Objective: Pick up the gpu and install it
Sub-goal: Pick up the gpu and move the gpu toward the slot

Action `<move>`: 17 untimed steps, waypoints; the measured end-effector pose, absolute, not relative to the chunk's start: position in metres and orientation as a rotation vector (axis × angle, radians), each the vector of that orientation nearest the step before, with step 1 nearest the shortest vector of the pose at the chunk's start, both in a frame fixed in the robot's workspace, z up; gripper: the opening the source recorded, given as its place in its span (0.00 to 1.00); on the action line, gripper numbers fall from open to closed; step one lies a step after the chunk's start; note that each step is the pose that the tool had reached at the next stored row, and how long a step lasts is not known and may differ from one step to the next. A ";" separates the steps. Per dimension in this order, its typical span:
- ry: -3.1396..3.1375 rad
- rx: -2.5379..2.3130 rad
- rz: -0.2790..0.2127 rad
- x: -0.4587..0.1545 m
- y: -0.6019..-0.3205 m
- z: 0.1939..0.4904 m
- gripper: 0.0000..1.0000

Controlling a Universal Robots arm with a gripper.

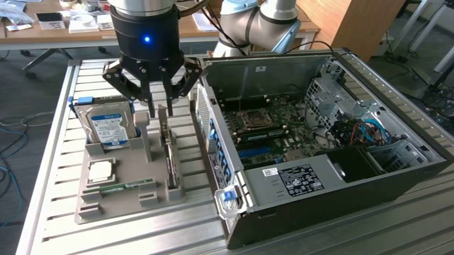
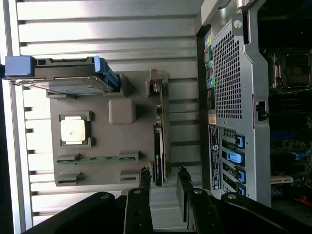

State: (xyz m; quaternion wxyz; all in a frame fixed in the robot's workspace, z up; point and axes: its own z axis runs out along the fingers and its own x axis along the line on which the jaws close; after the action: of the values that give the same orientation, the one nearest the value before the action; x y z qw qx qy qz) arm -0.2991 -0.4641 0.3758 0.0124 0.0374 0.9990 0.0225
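Find gripper (image 1: 160,108) hanging over the grey tray (image 1: 117,211), in line with the card slot. Read jaws as partly open: fingers (image 2: 145,181) apart, gap wider than the card's thickness, nothing clamped between them. In the wrist view, see one finger on each side of the card's end farthest from the hard drive (image 1: 110,127). Cannot tell height of the tips above the card, nor any contact with it.

Locate gpu (image 1: 169,154) in the tray, not in the case (image 1: 397,180): upright on its long edge in a slot along the tray side nearest the case, running most of the tray's length. Appears edge-on in the wrist view as a dark strip with a thin green line.

Log other tray contents: hard drive with blue-white label standing tilted in its holder, CPU (image 1: 101,170) lying flat in a square recess, RAM (image 1: 124,187) standing on its long edge in a narrow groove just beyond the CPU, away from the hard drive.

Note case just beside the tray, on the exterior view's right, lying on its side with the panel off and motherboard (image 1: 273,125) exposed. Both rest on a slatted metal table (image 1: 57,159)
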 end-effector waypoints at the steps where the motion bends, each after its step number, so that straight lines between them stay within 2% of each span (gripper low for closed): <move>1: 3.114 0.117 0.070 -0.299 -0.464 0.375 0.36; 17: 3.114 0.117 0.070 -0.298 -0.464 0.369 0.36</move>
State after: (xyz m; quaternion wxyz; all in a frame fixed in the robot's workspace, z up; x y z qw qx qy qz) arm -0.2977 -0.4642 0.3690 0.0124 0.0374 0.9990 0.0225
